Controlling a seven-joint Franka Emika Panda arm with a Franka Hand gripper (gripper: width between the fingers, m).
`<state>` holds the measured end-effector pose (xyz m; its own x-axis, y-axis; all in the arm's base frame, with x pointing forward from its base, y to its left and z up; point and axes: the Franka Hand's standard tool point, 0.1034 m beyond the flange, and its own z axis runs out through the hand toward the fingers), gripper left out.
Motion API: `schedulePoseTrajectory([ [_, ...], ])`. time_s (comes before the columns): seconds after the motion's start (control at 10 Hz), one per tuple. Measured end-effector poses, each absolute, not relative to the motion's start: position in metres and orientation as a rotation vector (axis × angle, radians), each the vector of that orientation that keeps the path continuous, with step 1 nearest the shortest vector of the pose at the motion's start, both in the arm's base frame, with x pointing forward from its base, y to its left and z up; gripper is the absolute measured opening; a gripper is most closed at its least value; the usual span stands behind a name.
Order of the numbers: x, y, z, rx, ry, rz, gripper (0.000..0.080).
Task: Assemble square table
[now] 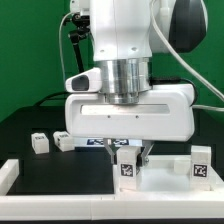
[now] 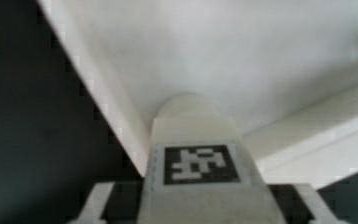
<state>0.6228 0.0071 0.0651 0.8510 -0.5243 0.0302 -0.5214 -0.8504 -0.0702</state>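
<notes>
My gripper point(image 1: 128, 156) has come down over a white table leg point(image 1: 128, 168) that stands upright with its marker tag facing the exterior camera. In the wrist view the same leg point(image 2: 201, 160) fills the space between my fingers point(image 2: 108, 205), which lie against its two sides, so the gripper point(image 2: 197, 207) is shut on it. The white square panel point(image 1: 165, 182) lies under and behind the leg, and it shows as a broad white surface point(image 2: 149, 50) in the wrist view. A second leg point(image 1: 201, 163) stands at the exterior view's right.
Two more small white legs point(image 1: 40, 142) point(image 1: 64, 140) lie on the black table at the exterior view's left. The long white bar point(image 1: 60, 192) edges the front of the surface. The marker board point(image 1: 95, 144) lies partly hidden under the arm.
</notes>
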Motion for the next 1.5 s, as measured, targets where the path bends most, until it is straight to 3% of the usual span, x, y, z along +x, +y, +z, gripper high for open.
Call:
schedulePoseTrajectory([
  [0.4,0.6262,0.007,0.0644,-2.377,1.867,0.07,0.0288],
  [0.7,0.6262,0.0094,0.0639,-2.095,2.146,0.111,0.029],
  [0.8,0.6261,0.0096,0.0638,-2.077,2.166,0.113,0.0365],
  [0.9,0.6261,0.0101,0.0641,-2.166,2.082,0.097,0.0365],
  [1.1,0.6326,0.0138,0.0668,-2.465,1.7,-0.066,0.062],
  [1.5,0.6322,0.0109,0.0646,-2.74,1.232,-0.143,0.0647],
])
